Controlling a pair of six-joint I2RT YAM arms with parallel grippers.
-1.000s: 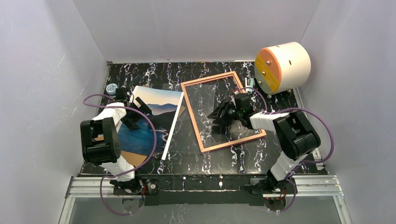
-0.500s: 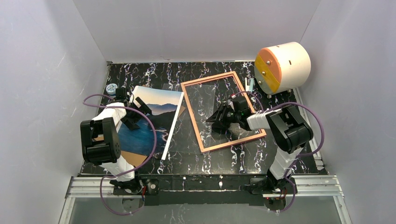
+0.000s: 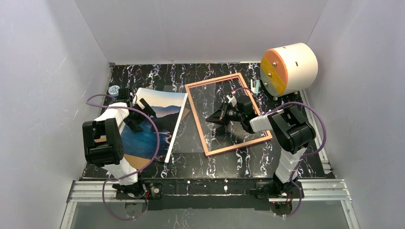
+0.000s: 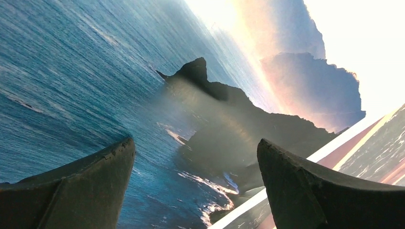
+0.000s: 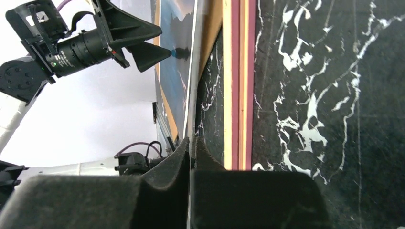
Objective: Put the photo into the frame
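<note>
Photo [image 4: 71, 71] lies beneath our left claw [image 4: 195, 142], spread wide, likely to pin it; our right claw [image 5: 191, 143], pressed together, hovers over the frame's opening.

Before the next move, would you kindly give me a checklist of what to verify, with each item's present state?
1. The left gripper is open above the photo: ok.
2. The photo lies picture side up: ok.
3. The photo is gripped: not ok.
4. The frame has its opening free: not ok, the right gripper hangs over it.
5. What the shut right gripper pinches: the clear pane; a thin pale edge runs between its fingers.
6. The photo sits inside the frame: not ok, it lies beside it.
</note>
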